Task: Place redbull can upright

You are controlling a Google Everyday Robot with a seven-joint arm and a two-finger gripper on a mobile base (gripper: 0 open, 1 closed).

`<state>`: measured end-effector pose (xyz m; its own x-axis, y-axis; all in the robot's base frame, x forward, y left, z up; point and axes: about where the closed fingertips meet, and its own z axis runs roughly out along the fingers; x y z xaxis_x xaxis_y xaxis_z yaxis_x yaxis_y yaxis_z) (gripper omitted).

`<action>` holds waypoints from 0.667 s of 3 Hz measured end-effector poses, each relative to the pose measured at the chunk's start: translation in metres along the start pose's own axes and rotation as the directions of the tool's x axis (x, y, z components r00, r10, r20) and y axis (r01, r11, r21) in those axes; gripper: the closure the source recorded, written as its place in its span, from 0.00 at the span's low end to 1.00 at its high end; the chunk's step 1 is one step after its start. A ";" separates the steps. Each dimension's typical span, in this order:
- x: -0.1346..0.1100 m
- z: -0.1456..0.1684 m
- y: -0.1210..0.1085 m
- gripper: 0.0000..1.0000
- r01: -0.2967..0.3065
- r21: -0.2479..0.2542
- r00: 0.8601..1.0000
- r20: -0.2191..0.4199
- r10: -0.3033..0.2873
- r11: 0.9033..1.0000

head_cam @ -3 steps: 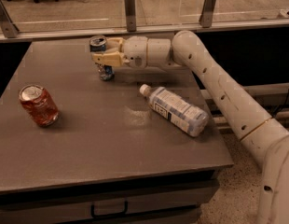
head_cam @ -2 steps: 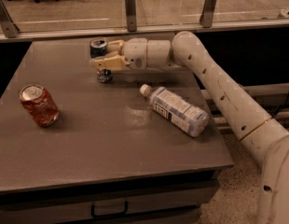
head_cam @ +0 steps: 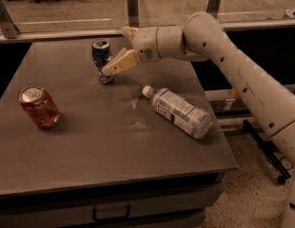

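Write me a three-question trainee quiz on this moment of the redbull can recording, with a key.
1. True or false: the redbull can stands upright on the table.
2. Which thing lies on its side? A) the red can B) the clear bottle C) the redbull can
3. Where is the gripper, and is it open or shut?
Key: 1 true; 2 B; 3 just beside the redbull can, on the bottle's side of it, open.

1. The bottle [head_cam: 178, 112] was laid on the table [head_cam: 114, 165].
2. The gripper [head_cam: 114, 51] was held behind-left of the bottle.
3. The redbull can [head_cam: 101, 56] was stood slightly farther left.
4. The soda can [head_cam: 39, 107] was set far left of the bottle.
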<state>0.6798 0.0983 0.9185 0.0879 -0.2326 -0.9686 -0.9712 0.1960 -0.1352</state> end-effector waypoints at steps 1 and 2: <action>-0.011 -0.045 -0.006 0.00 0.000 0.116 0.988 -0.156 0.019 0.993; -0.020 -0.093 -0.009 0.00 0.031 0.292 0.954 -0.294 0.059 0.956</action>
